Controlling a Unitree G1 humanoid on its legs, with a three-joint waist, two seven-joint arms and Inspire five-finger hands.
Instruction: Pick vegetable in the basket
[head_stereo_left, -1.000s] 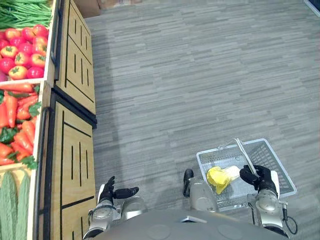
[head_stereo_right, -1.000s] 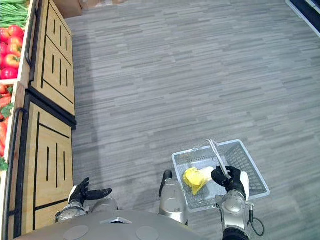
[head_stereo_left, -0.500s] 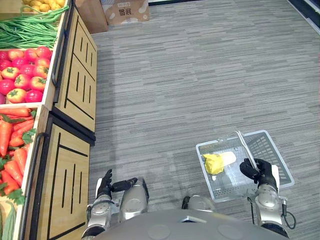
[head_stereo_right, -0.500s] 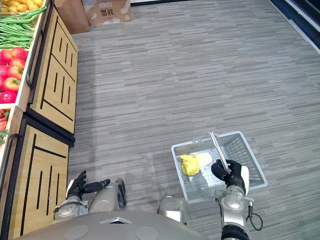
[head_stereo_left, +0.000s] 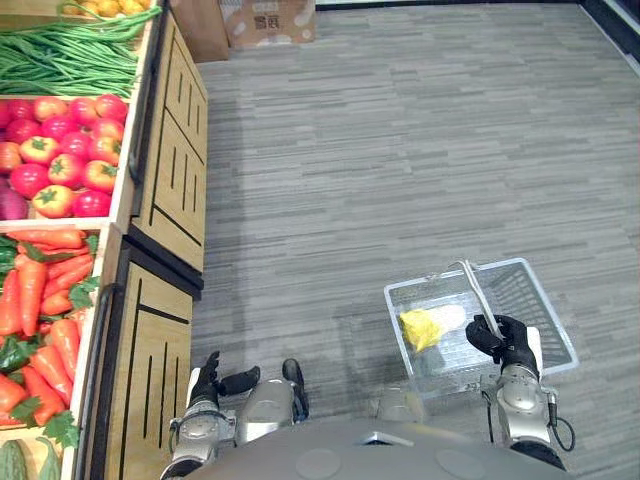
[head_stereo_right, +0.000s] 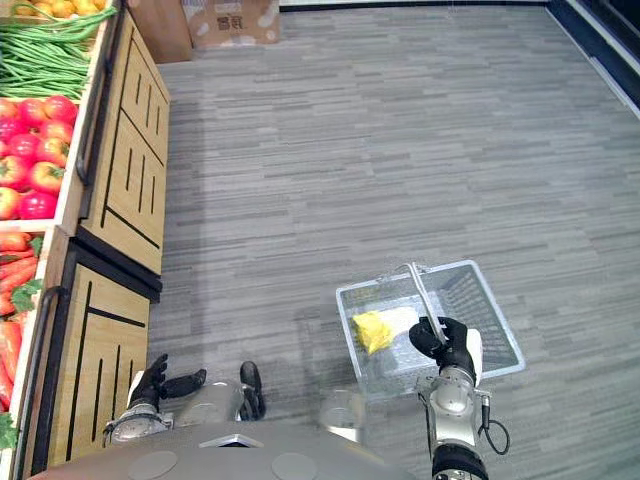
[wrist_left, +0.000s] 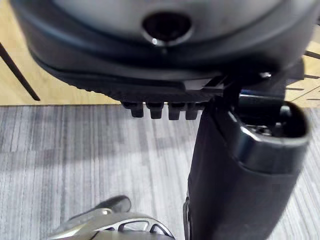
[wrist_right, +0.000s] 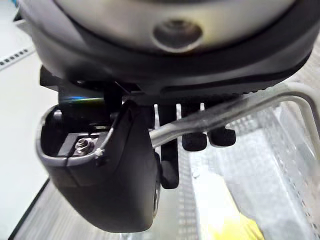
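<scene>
Clear plastic mesh basket (head_stereo_left: 543, 308) hangs over grey plank floor (head_stereo_left: 400, 150). Right hand (head_stereo_left: 507, 343) curled round its metal handle (head_stereo_left: 478, 296). Yellow vegetable (head_stereo_left: 420, 328) with pale end lies inside basket, at the side nearest the stand; exact kind hard to tell. Left hand (head_stereo_left: 210, 383) well left of basket, low beside wooden produce stand (head_stereo_left: 150, 340), fingers relaxed, holding nothing. Stand's bins, far left of basket: carrots (head_stereo_left: 40, 300), tomatoes (head_stereo_left: 60, 165), green beans (head_stereo_left: 70, 65), all cut off at view edge. Cardboard box (head_stereo_left: 265, 20) far beyond basket, partly cropped. Basket's near rim hidden behind right hand.

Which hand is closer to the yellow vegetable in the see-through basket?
Right. The right hand curls round the metal handle of the clear mesh basket, beside the yellow vegetable; the left hand hangs open far off, by the wooden stand.
</scene>
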